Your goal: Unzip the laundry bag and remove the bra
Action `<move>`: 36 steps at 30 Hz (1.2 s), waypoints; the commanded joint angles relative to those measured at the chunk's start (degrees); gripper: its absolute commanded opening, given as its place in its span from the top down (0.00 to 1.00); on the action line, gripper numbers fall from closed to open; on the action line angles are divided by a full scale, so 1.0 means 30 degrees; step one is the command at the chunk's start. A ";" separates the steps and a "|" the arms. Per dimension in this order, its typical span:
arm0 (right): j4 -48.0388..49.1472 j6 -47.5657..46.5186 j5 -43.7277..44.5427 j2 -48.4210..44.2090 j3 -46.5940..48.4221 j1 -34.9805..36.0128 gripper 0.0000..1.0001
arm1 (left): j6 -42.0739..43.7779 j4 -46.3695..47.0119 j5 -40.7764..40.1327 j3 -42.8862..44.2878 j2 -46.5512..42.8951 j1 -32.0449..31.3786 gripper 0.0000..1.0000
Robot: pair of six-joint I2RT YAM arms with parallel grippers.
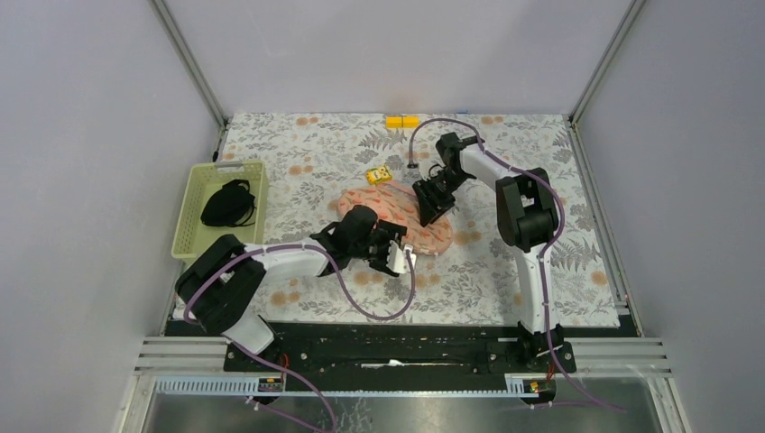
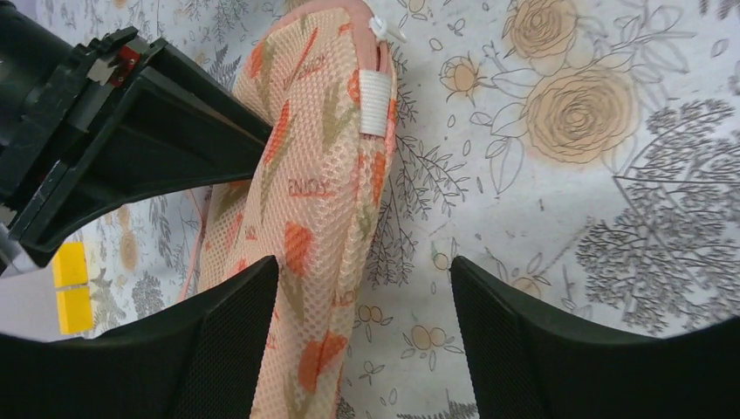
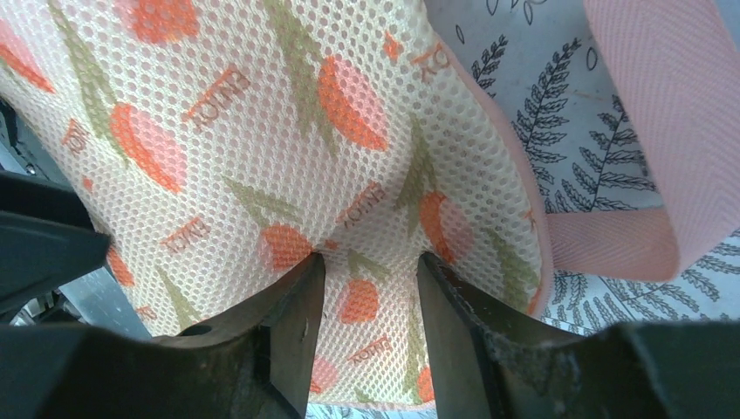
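Observation:
The laundry bag [image 1: 383, 209], salmon mesh with red-orange motifs, lies in the middle of the floral mat. My right gripper [image 1: 431, 207] is on its right end. In the right wrist view the fingers [image 3: 297, 305] straddle a raised fold of the bag's mesh [image 3: 262, 131], and the gripper [image 3: 368, 262] is half open. A pale-pink twill band [image 3: 646, 131] hangs at the right. My left gripper [image 1: 400, 255] is at the bag's near edge. In the left wrist view it [image 2: 362, 271] is open, with the bag's edge [image 2: 305, 192] beside its left finger and a white zip tab [image 2: 373, 103] beyond. The bra is in the basket at the left.
A pale green basket [image 1: 194, 236] with the black bra [image 1: 227, 204] stands at the left. A yellow block [image 1: 401, 121] lies at the mat's far edge, also in the left wrist view [image 2: 70, 288]. A small yellow packet [image 1: 378, 175] lies behind the bag.

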 commanded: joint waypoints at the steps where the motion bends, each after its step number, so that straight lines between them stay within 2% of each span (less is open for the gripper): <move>1: 0.1298 -0.1196 0.0548 -0.0156 0.0654 -0.0118 0.46 | 0.1763 0.2461 -0.0406 0.1137 0.1138 -0.0002 0.29; 3: 0.0967 -0.1091 -0.0461 -0.0834 0.0822 -0.0152 0.42 | 0.1804 0.3037 -0.0841 0.1203 0.1689 -0.0044 0.36; 6: 0.0439 -0.0927 -0.2069 -0.1877 0.0858 -0.0526 0.34 | 0.1449 0.4101 -0.1531 0.1020 0.2092 -0.0030 0.57; 10: -0.0773 -0.0281 -0.5016 -0.2743 0.1545 -0.1942 0.28 | 0.0533 0.4098 -0.1778 0.1038 0.2052 -0.0042 0.71; 14: -0.1824 -0.0635 -0.7275 -0.4160 0.0548 -0.3836 0.26 | 0.0067 0.3894 -0.1543 0.0854 0.1733 -0.0067 0.76; 21: -0.0428 -0.3713 -0.7497 -0.8175 -0.7036 -0.6264 0.27 | -0.1637 0.3063 -0.1116 0.1633 0.1784 -0.0068 0.84; 25: 0.2485 -0.3822 -0.8069 -1.0239 -1.1759 -0.6473 0.28 | -0.2643 0.2143 -0.0635 0.2237 0.1843 0.0013 0.89; 28: 0.7312 -0.1272 -0.8225 -1.1704 -1.4611 -0.6473 0.28 | -0.3079 0.1068 -0.0015 0.2663 0.1837 0.0063 0.94; 32: 1.2137 0.1900 -0.7226 -1.3015 -1.7120 -0.6007 0.29 | -0.3490 -0.0394 0.0601 0.3007 0.1676 0.0095 0.96; 36: 1.4273 0.2790 -0.6272 -1.4045 -1.8745 -0.4864 0.30 | -0.4188 -0.1415 0.0829 0.2977 0.1392 0.0138 1.00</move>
